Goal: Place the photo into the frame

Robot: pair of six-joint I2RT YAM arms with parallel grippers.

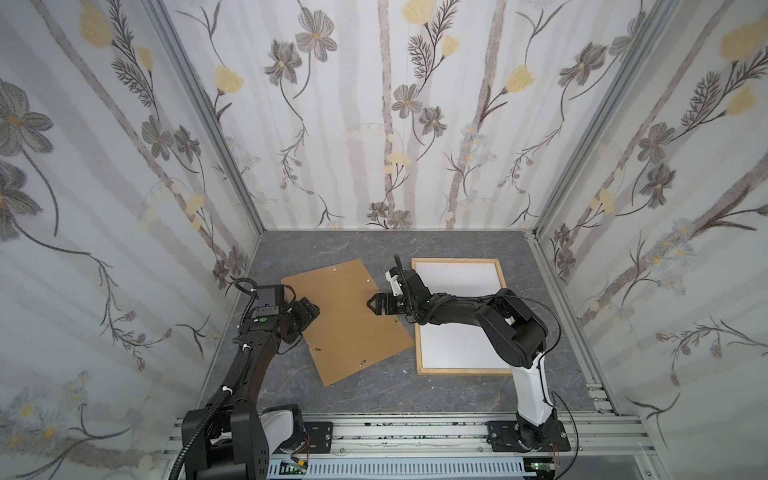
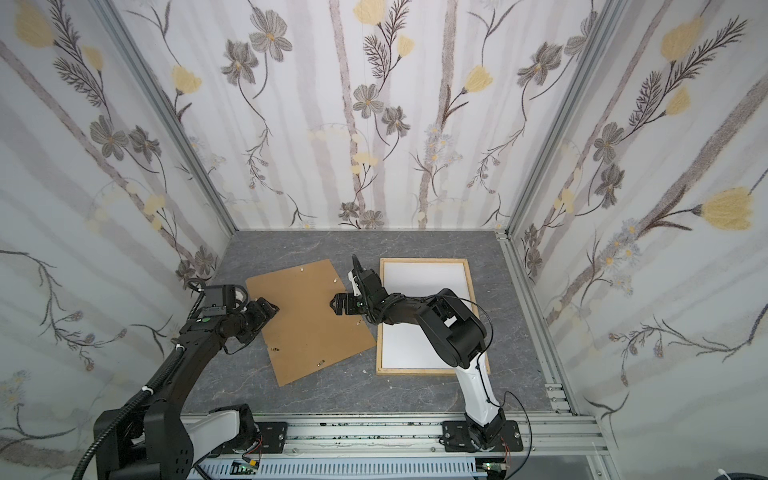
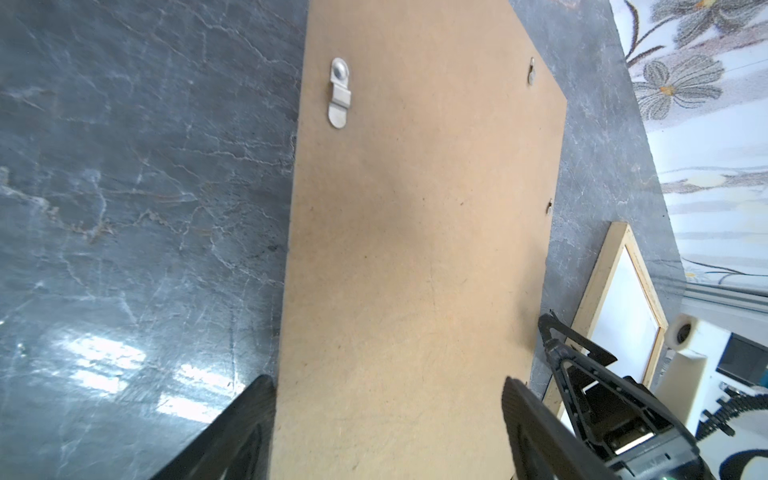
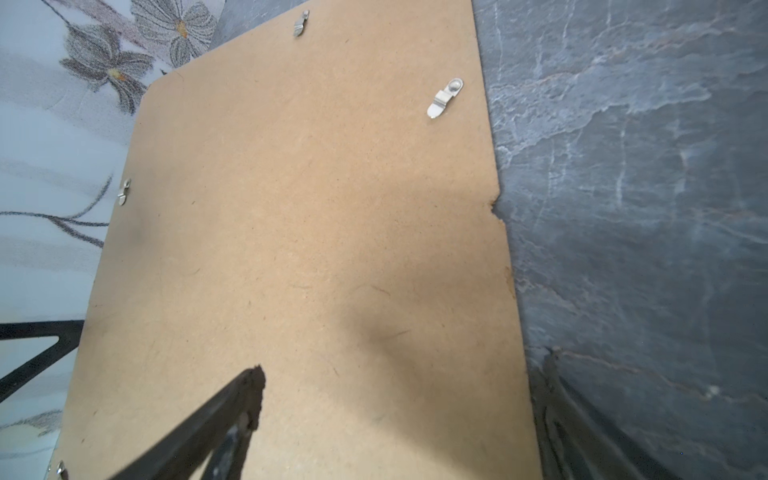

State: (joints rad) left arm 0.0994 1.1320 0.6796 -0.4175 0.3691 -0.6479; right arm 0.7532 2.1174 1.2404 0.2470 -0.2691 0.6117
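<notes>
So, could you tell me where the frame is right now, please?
In both top views the frame lies flat on the right of the table, beside the backing board.

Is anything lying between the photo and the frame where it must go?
Nothing visible does: the white photo already lies inside the frame. The brown board lies beside the frame; only the right arm reaches across above the frame.
</notes>
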